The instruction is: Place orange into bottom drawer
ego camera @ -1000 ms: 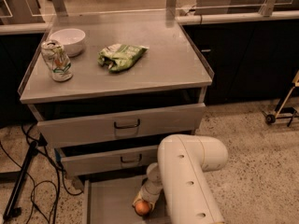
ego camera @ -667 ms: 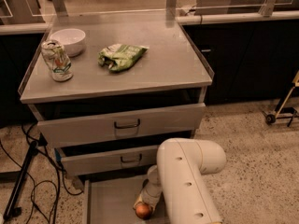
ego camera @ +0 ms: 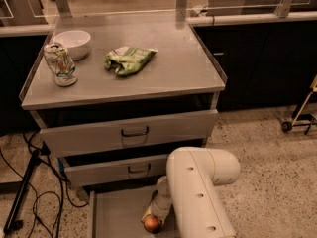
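The orange [ego camera: 152,224] is small and round and sits low inside the open bottom drawer [ego camera: 116,209], a grey flat-floored tray pulled out at the foot of the cabinet. My gripper [ego camera: 153,215] reaches down into that drawer from the white arm [ego camera: 198,192], and its tip is right on the orange. The arm's bulk hides the right part of the drawer.
Two upper grey drawers with black handles [ego camera: 134,132] stand slightly pulled out. On the cabinet top are a white bowl [ego camera: 73,41], a can [ego camera: 60,64] and a green snack bag [ego camera: 129,59]. Black cables [ego camera: 34,192] lie on the floor at left. A dark counter stands at right.
The orange and the gripper tip have sunk slightly lower in the bottom drawer. The arm has barely shifted.
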### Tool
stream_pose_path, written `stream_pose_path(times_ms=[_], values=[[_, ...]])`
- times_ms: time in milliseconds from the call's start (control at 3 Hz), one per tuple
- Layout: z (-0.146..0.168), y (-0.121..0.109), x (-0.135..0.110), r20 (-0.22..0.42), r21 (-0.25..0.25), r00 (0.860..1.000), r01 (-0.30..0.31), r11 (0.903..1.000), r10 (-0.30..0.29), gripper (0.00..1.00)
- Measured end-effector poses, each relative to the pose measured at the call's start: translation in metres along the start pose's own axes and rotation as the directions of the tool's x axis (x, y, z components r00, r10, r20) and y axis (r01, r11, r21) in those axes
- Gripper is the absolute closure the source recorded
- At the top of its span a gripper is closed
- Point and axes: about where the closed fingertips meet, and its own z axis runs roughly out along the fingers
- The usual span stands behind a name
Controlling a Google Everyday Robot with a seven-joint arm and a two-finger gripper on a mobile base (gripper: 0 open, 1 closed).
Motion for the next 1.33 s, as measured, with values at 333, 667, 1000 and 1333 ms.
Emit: stream_pose_path(times_ms=[333, 667, 1000, 1333], values=[[0.0000, 0.0000, 0.0000, 0.000, 0.000, 1.000, 0.000, 1.0000, 0.000, 0.51], [0.0000, 0.0000, 0.0000, 0.000, 0.000, 1.000, 0.000, 1.0000, 0.000, 0.29], [0.0001, 0.0000, 0.0001, 0.000, 0.000, 1.000, 0.000, 1.0000, 0.000, 0.05], [0.0001, 0.0000, 0.0001, 0.000, 0.000, 1.000, 0.000, 1.0000, 0.000, 0.00]])
